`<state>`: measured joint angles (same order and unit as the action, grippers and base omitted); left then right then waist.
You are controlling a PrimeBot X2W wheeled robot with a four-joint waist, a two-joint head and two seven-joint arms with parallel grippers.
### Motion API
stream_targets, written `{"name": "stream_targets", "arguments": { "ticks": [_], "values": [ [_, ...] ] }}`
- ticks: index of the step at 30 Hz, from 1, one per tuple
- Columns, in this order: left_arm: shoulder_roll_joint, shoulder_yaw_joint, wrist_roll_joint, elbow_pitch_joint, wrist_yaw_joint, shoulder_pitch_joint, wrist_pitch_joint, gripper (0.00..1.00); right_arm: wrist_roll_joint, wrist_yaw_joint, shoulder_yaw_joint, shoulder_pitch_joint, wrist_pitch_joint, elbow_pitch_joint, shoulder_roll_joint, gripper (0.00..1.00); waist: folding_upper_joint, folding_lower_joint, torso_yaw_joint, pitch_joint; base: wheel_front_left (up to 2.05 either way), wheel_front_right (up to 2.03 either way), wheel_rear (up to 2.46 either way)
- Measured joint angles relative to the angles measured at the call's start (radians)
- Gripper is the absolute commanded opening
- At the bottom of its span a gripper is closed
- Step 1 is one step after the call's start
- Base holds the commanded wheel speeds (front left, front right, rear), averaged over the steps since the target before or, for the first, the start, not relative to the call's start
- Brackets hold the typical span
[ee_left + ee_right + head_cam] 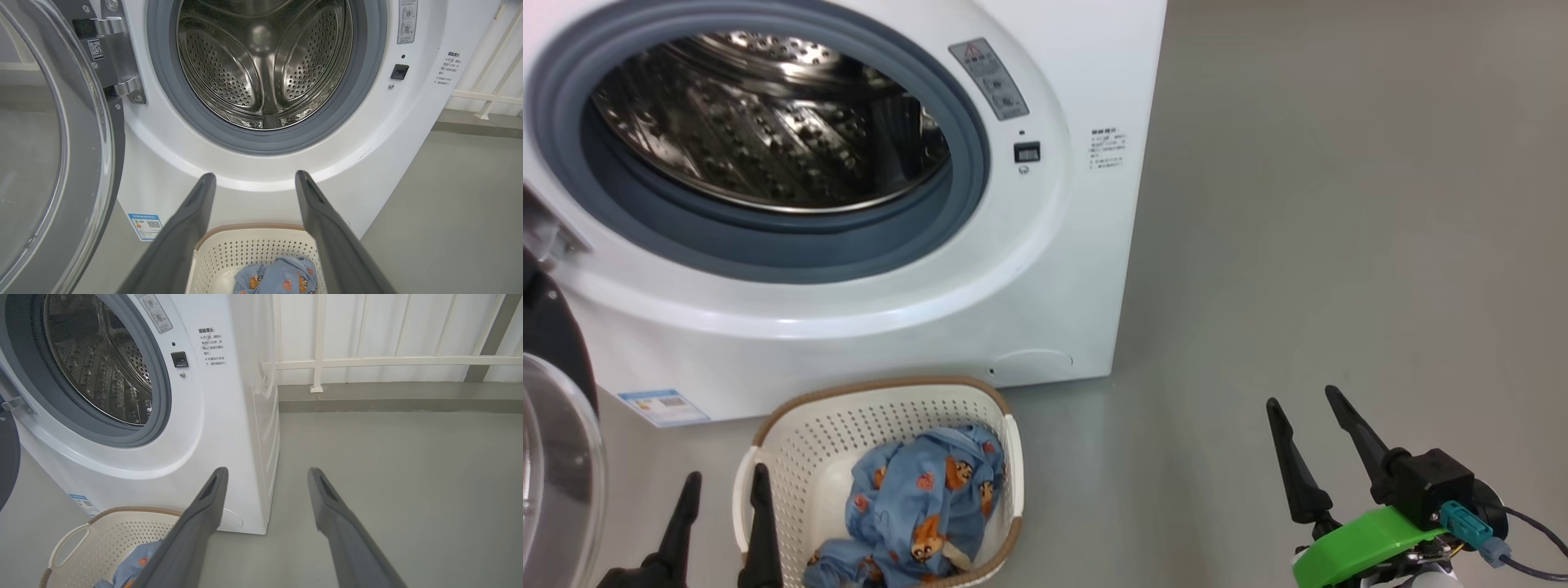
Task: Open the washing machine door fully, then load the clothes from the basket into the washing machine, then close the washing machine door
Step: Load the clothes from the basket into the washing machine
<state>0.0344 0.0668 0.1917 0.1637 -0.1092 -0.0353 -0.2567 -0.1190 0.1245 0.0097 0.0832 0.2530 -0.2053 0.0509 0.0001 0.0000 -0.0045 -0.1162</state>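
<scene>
Left end effector (726, 474), fingers apart, beside the cream perforated plastic basket (882, 385); dropping crooked could snag its rim, missing the light-blue printed clothes (923, 500) ahead

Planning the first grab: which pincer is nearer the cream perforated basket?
The left pincer, its dark fingers at the cream perforated plastic basket's brown-rimmed left side; the right pincer stands apart over the grey floor.

A: What is sitting on the grey floor (1339, 204)?
B: The washing machine (1054, 278) is standing on it in the upper left of the head view.
A: And lower down?
B: The basket (849, 420) is resting at the bottom left, just in front of the machine, while the floor is stretching across the right half.
</scene>
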Motion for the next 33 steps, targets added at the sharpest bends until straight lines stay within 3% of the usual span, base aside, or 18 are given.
{"name": "stream_targets", "arguments": {
  "ticks": [15, 24, 33],
  "values": [
    [0.000, -0.107, 0.053, 0.112, -0.010, 0.159, 0.000, 1.00, -0.007, 0.000, 0.006, 0.079, 0.000, 0.000, 0.000, 1.00, 0.0000, 0.0001, -0.024, -0.161, 0.00, 0.00, 0.00],
    [0.000, -0.165, 0.059, 0.290, -0.018, 0.325, 0.000, 1.00, -0.007, 0.000, 0.003, 0.124, 0.000, 0.013, 0.000, 1.00, 0.0000, 0.0001, -0.048, -0.293, 0.00, 0.00, 0.00],
    [0.055, -0.220, 0.113, 0.447, -0.018, 0.505, 0.000, 1.00, -0.007, 0.000, 0.002, 0.169, 0.000, 0.037, 0.000, 1.00, 0.0000, 0.0000, -0.079, -0.426, 0.00, 0.00, 0.00]
  ]
}}
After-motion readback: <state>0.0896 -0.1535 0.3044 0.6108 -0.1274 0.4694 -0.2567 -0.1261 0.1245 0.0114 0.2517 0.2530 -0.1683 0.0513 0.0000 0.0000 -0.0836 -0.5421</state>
